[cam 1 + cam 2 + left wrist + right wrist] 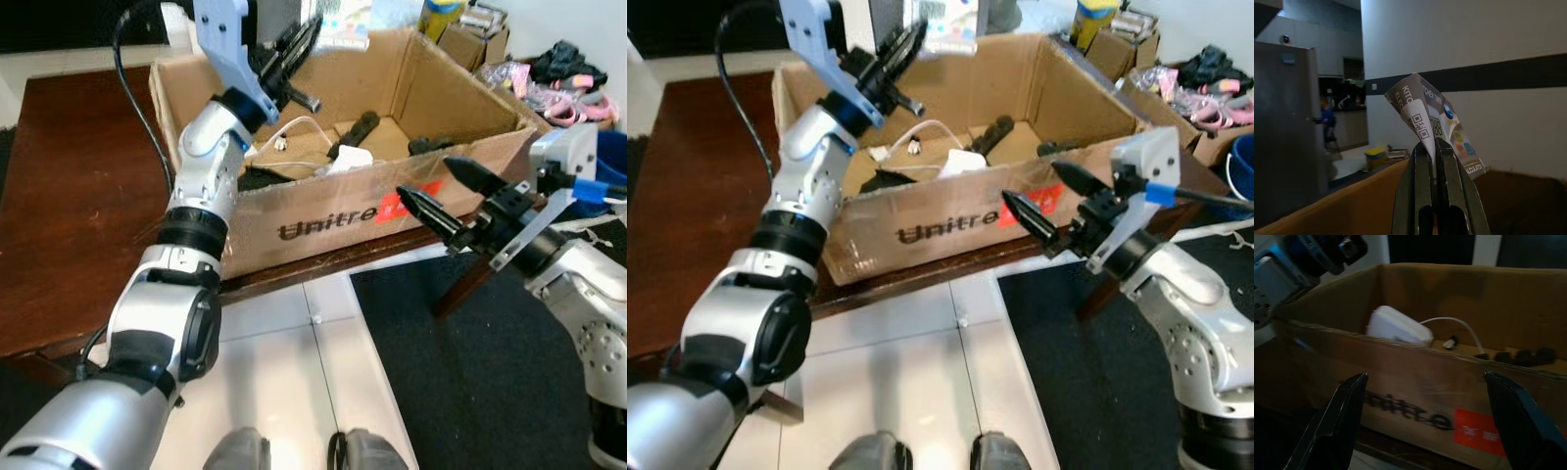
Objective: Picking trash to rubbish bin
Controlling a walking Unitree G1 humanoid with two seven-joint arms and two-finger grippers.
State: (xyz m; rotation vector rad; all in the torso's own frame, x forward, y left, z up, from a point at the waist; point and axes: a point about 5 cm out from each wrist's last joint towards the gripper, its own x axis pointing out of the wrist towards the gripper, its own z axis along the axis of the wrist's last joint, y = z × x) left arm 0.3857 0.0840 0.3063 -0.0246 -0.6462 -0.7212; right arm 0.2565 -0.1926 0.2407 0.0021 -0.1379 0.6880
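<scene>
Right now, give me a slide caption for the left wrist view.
Left gripper shut on a printed card, raised over the cardboard box.
</scene>
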